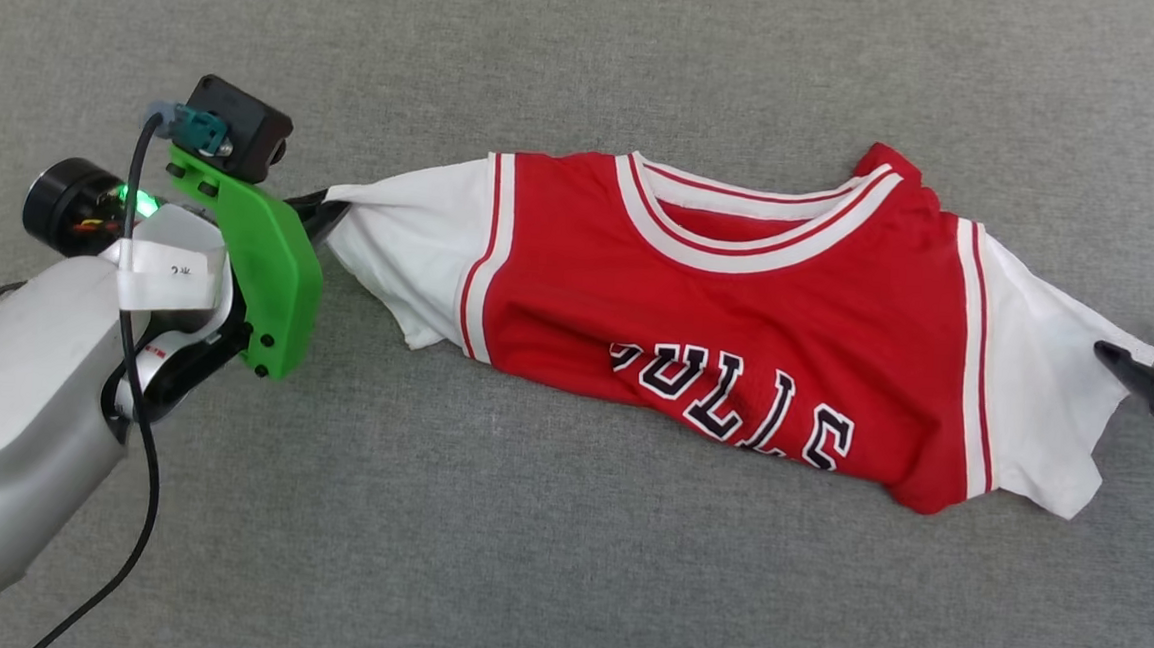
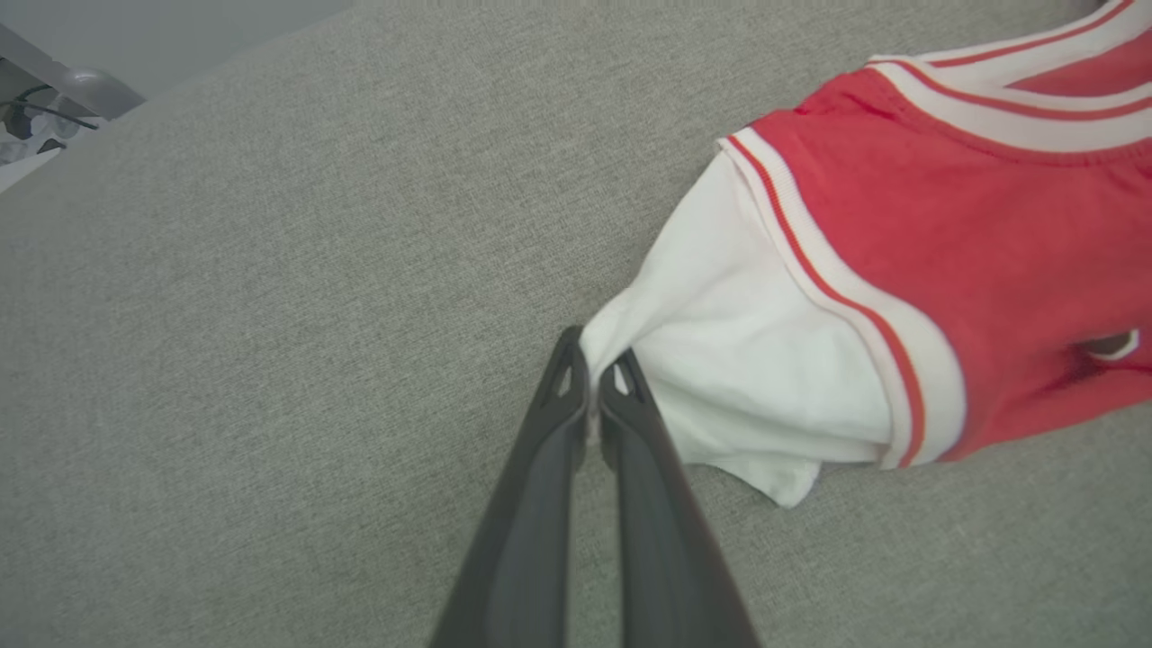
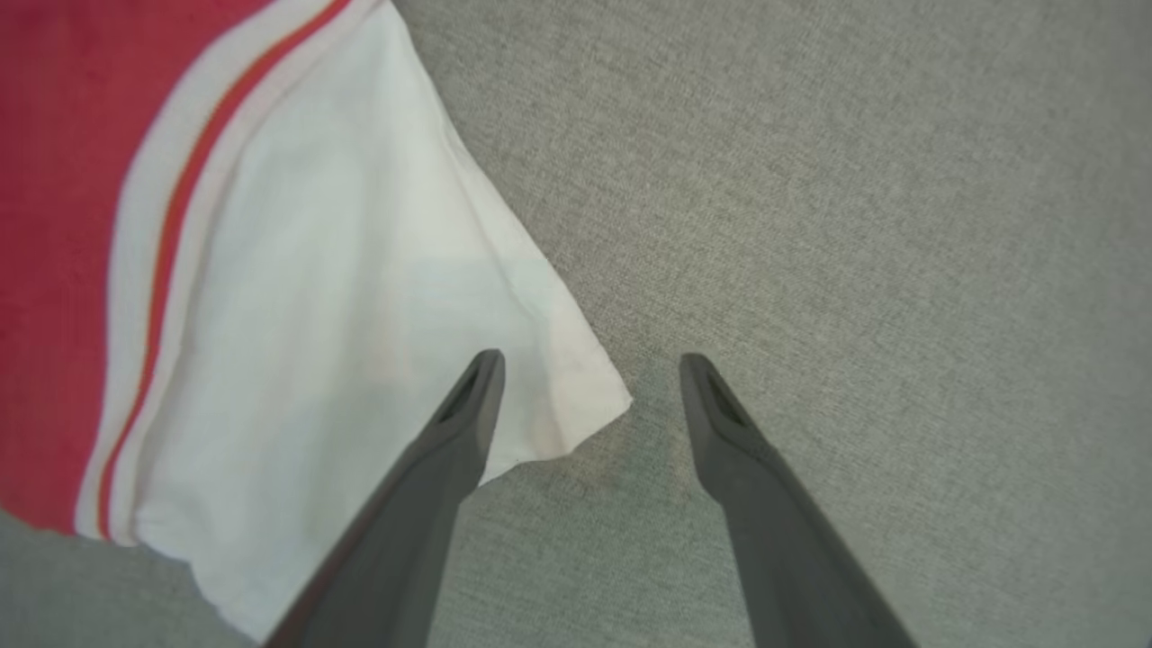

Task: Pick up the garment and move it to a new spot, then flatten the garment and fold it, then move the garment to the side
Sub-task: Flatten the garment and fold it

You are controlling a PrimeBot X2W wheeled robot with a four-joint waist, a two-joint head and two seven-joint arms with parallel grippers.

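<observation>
The garment (image 1: 727, 333), a red jersey T-shirt with white sleeves and black lettering, lies crumpled across the grey fabric surface. My left gripper (image 1: 328, 211) is shut on the tip of its white left-hand sleeve (image 2: 720, 360); in the left wrist view the fingers (image 2: 589, 396) pinch the cloth together. My right gripper (image 3: 589, 369) stands open over the corner of the other white sleeve (image 3: 360, 297), one finger above the cloth, the other above bare surface. In the head view that gripper (image 1: 1130, 370) sits at the right edge, just above the sleeve's outer hem.
The grey fabric surface (image 1: 561, 584) stretches all around the shirt. A black cable (image 1: 135, 417) hangs along my left forearm. In the left wrist view, the surface's edge and some equipment (image 2: 45, 108) show at the top left.
</observation>
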